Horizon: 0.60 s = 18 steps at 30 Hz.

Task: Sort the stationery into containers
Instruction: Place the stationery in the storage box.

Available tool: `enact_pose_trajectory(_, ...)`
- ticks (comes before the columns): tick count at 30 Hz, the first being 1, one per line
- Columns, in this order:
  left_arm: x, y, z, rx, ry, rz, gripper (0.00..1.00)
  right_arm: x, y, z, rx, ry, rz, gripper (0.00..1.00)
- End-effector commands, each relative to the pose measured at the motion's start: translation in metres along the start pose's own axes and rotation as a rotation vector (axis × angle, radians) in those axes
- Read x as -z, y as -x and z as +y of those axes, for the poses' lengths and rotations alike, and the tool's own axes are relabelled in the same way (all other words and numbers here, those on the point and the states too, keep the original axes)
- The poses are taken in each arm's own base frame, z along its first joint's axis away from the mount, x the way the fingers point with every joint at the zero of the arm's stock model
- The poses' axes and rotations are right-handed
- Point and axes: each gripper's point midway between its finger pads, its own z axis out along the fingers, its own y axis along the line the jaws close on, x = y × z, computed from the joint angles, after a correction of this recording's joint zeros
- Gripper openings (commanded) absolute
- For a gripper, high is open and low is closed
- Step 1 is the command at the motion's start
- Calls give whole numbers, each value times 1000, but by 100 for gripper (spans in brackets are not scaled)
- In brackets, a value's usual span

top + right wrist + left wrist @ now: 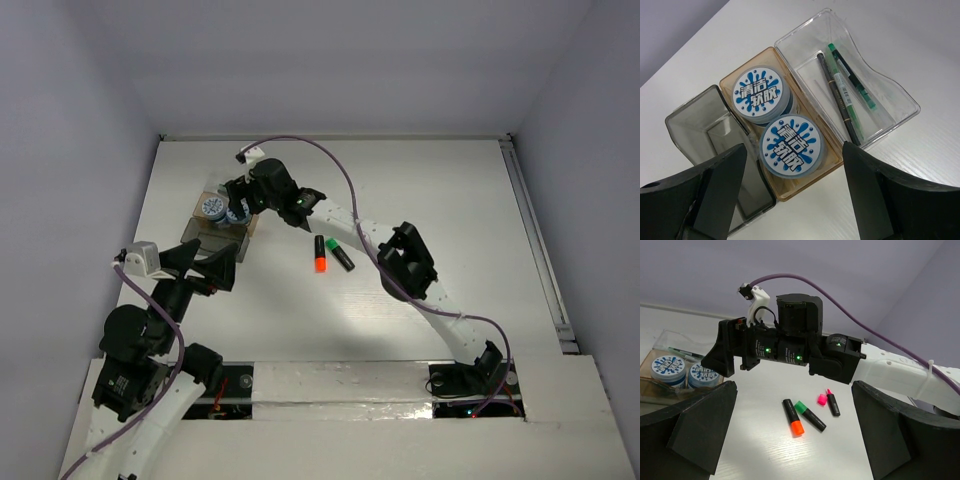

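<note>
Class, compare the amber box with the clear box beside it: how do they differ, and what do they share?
The amber box is brown-tinted; the clear box is colourless. The amber box holds two round blue-white discs; the clear box holds three thin pens. Both are open-topped plastic boxes, set side by side.

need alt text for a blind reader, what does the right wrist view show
On a white table sit, side by side, a tan box with two blue-white discs, a clear box with three pens and a grey box. The open right claw hangs above them.
</note>
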Motion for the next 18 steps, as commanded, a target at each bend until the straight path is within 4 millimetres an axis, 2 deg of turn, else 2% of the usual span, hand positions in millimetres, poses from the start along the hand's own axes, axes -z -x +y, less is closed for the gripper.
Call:
enact_pose_trajectory(1,-5,5,-5,-3,-22,-17,99,8,41,13,-10,21,-111,84)
enact_pose_trajectory(4,-5,5,-4,-3,-15,-20,99,10,39,11,-15,12,-106,85)
enact_pose_trajectory(7,-7,3,-3,-4,-10,-12,99,24,60,12,-32,4,-162,84)
enact_pose_trajectory(8,-9,1,-3,-3,-8,-4,99,36,73,11,-40,-9,-208,83)
enact_pose_trajectory(10,-11,-1,-2,0,-5,-1,97,51,82,8,-47,-32,-241,82)
enact_pose_trajectory(11,-15,-5,-2,1,-3,16,97,56,67,-2,-43,-72,-219,80)
enact_pose_trajectory(12,-18,-9,-2,8,-3,31,95,78,93,0,-42,-77,-278,80)
enact_pose_trajectory(14,-29,-28,-4,15,-9,108,93,96,95,-12,-11,-141,-284,80)
enact_pose_trajectory(15,-33,-36,-6,23,-17,142,91,102,76,-21,3,-175,-241,80)
enact_pose_trajectory(16,-36,-42,-10,30,-39,174,91,121,88,-22,9,-193,-259,80)
enact_pose_trajectory(17,-43,-55,-12,38,-48,227,90,132,87,-36,17,-246,-253,80)
enact_pose_trajectory(18,-45,-64,-18,57,-82,267,90,138,64,-54,26,-295,-193,80)
